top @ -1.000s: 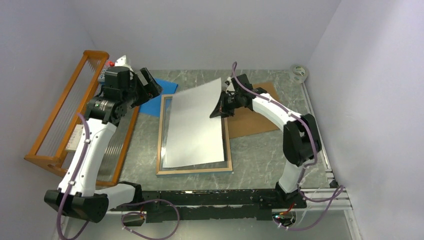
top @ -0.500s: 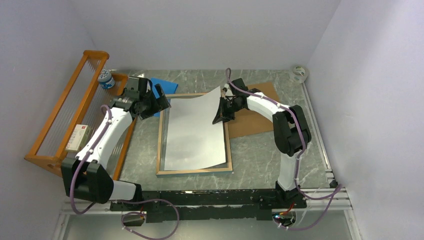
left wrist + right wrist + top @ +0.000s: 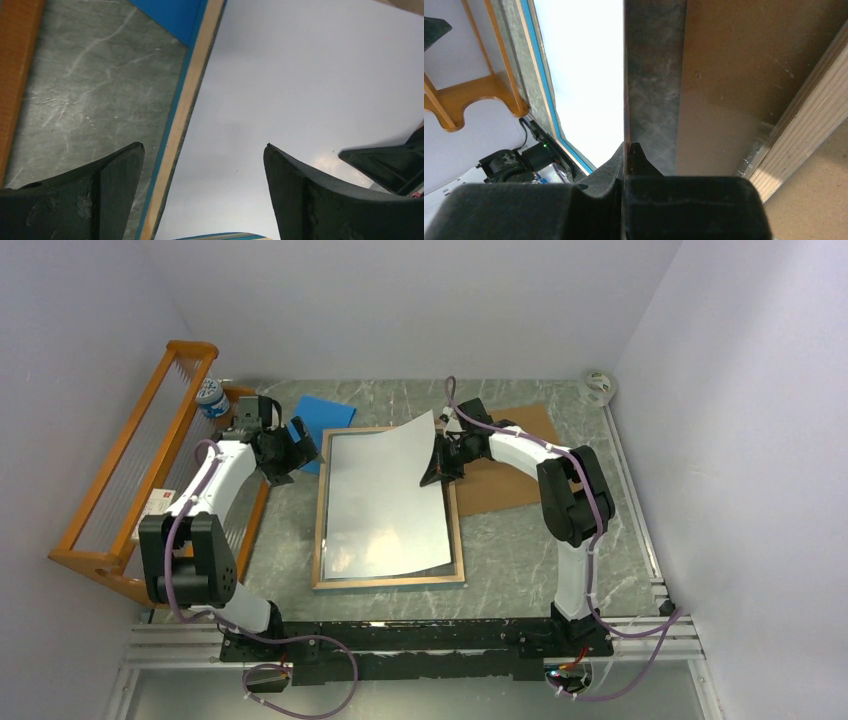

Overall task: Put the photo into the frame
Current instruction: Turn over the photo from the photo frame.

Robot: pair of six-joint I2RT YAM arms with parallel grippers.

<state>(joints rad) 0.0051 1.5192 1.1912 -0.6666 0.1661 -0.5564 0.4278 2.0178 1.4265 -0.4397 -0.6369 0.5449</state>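
The frame [image 3: 321, 508] lies flat mid-table, light wood side up, with a turquoise edge in the left wrist view [image 3: 181, 107]. The photo [image 3: 390, 495] lies over it with its white back up; its far right corner is lifted. My right gripper [image 3: 436, 470] is shut on the photo's right edge, which shows edge-on between the jaws in the right wrist view [image 3: 624, 75]. My left gripper [image 3: 303, 445] is open and empty, low over the frame's far left corner. In the left wrist view it [image 3: 202, 150] spans the frame's left rail and the photo's back [image 3: 300, 85].
A brown backing board [image 3: 505, 465] lies right of the frame under the right arm. A blue pad [image 3: 322, 418] lies at the frame's far left corner. An orange wooden rack [image 3: 120, 480] stands along the left wall. A tape roll [image 3: 597, 386] sits far right.
The left arm has lowered toward the frame's far left corner. The right gripper has lowered the photo's lifted corner, so the sheet lies flatter over the frame.
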